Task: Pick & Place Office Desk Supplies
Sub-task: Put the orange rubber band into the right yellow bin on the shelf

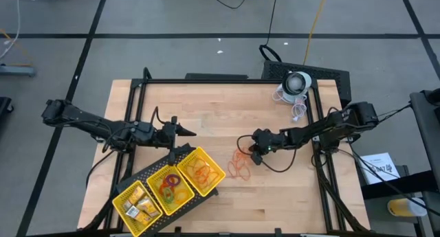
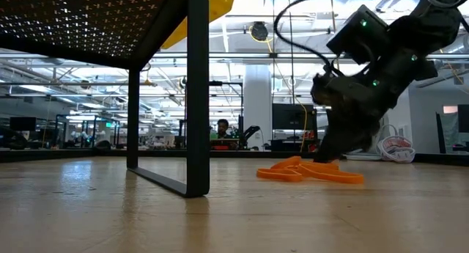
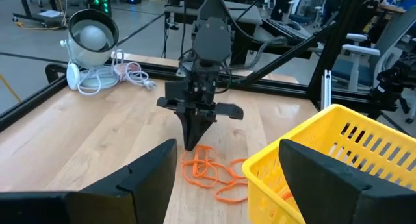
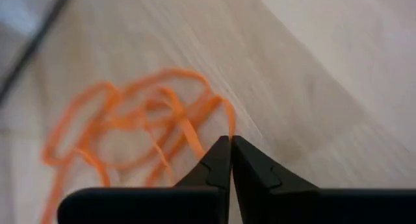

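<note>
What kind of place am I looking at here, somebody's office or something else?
Probably a robotics lab or workshop, not an office. The wooden table carries two robot arms, and the low view shows a big open hall with a person at a workstation. Yellow baskets hold small supplies.

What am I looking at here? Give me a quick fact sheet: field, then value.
Right gripper: shut, tips down at the edge of the orange rubber bands; grip on a band not clear
Left gripper: open, above the yellow baskets
Baskets: three, holding bands, rings, gold pieces
Table's far edge: white lamp-like device with cable
</note>
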`<state>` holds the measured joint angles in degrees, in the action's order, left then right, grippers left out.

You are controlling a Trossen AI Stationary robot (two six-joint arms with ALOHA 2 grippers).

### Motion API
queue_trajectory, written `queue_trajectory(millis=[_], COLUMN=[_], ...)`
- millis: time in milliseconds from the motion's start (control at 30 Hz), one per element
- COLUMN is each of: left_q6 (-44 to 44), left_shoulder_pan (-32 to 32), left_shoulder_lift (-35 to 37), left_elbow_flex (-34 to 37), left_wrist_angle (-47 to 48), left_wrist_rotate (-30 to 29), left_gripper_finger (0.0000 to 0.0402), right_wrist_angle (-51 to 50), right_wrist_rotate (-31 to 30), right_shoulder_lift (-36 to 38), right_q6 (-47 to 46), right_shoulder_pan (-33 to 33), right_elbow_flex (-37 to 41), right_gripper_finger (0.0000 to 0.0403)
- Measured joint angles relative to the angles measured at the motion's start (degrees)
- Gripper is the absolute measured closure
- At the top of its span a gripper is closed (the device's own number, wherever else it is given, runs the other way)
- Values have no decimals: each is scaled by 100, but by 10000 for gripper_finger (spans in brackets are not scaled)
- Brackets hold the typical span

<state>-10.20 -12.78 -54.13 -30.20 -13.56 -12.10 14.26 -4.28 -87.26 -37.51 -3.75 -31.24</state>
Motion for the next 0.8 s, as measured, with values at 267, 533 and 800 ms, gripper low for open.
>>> queue_trajectory(millis=[267,533,800], left_q6=[-2,-6,164], left_shoulder_pan=[0,0,0], left_shoulder_lift=[0,0,0], left_elbow_flex=[0,0,0], left_wrist_angle=[-11,-490,-898], left_wrist_rotate=[-1,-25,-44], left_gripper_finger=[128,128,128], right_wrist_angle=[818,2222,3515], right_wrist_rotate=[-512,-1075,-1054], right_shoulder_lift=[759,1489,1408], right_q6=[900,2595,3469], right_shoulder_pan=[44,73,76], right_elbow_flex=[0,-2,-3], right_gripper_finger=[401,402,402])
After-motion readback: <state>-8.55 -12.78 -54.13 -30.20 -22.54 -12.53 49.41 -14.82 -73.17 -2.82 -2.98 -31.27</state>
